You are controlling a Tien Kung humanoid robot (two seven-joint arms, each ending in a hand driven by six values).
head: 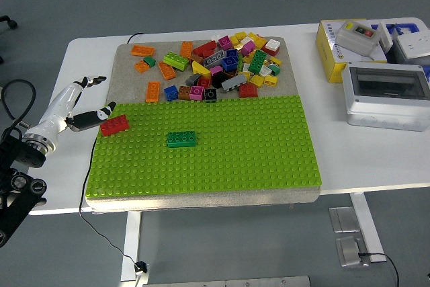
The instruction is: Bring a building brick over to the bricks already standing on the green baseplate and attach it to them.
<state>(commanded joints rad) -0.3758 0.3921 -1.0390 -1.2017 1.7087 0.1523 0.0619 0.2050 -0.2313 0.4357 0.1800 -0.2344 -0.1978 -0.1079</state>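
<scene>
1. While the left hand (86, 102) sits at the mat's left edge, its thumb reaches toward the red brick (114, 125) and its fingers are spread; it holds nothing. Whether the thumb tip touches the brick I cannot tell.
2. That red brick lies at the left edge of the green baseplate (222, 159), slightly skewed to the stud grid, well apart from the green brick (182, 139) standing nearer the plate's middle.
3. Handling, as a judgement: the red brick looks like hard, stiff plastic, light, with smooth sides that could slip under a loose pinch. It should not deform or break.
4. Where to hold, as I judge it: thumb on 1 long side, fingers on the other, leaving the studded top and the underside free so it can be pressed down.
5. Joining probably needs it squared to the green brick and pushed straight down; a tilted press could skid it off the studs.
6. Containers: no bin holds the spare bricks. They lie in a loose pile (228, 65) on the grey mat (124, 72) behind the baseplate. At the right stand a yellow box (330, 55) and a grey enclosure (386, 95) with a clear lid, its contents unclear.
7. No right hand is in view.
</scene>
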